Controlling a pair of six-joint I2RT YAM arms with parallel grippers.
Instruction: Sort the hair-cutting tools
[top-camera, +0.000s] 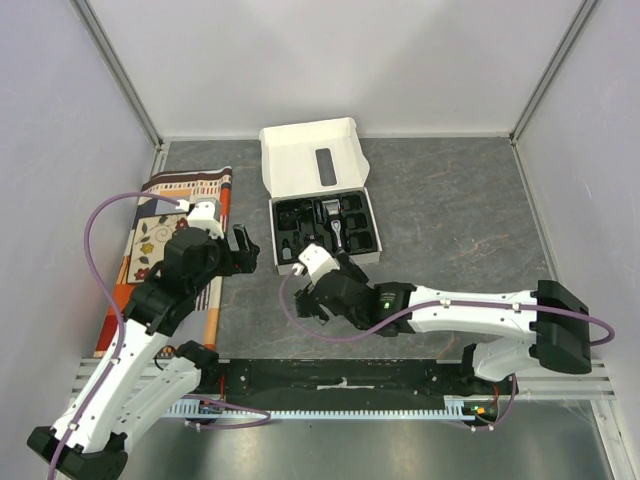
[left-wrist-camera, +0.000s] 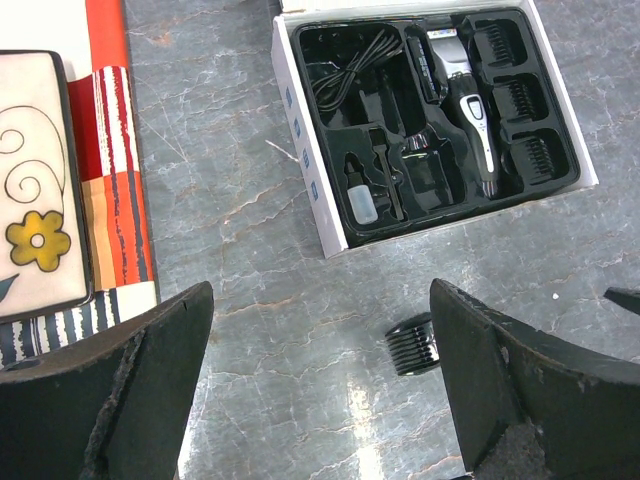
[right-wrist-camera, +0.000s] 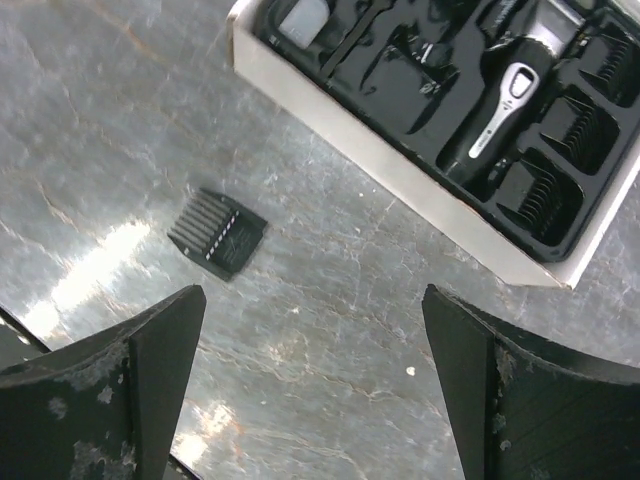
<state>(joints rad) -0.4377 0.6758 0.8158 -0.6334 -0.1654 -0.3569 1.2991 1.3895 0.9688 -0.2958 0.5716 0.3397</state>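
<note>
The white box's black moulded tray (top-camera: 372, 215) holds the black and silver clipper (left-wrist-camera: 465, 95), a coiled black cable (left-wrist-camera: 350, 70), a small pale bottle (left-wrist-camera: 362, 200) and several black comb guards (left-wrist-camera: 517, 95). The clipper also shows in the right wrist view (right-wrist-camera: 497, 110). One loose black comb guard (left-wrist-camera: 413, 345) lies on the grey table in front of the box, and it also shows in the right wrist view (right-wrist-camera: 216, 232). My left gripper (left-wrist-camera: 320, 400) is open and empty, left of that guard. My right gripper (right-wrist-camera: 315, 400) is open and empty, just near of the guard and the box.
The box's white lid (top-camera: 310, 155) stands open at the back. A red striped cloth (left-wrist-camera: 110, 180) with a flower-patterned plate (left-wrist-camera: 30, 190) lies along the left side. Grey walls and metal rails enclose the table.
</note>
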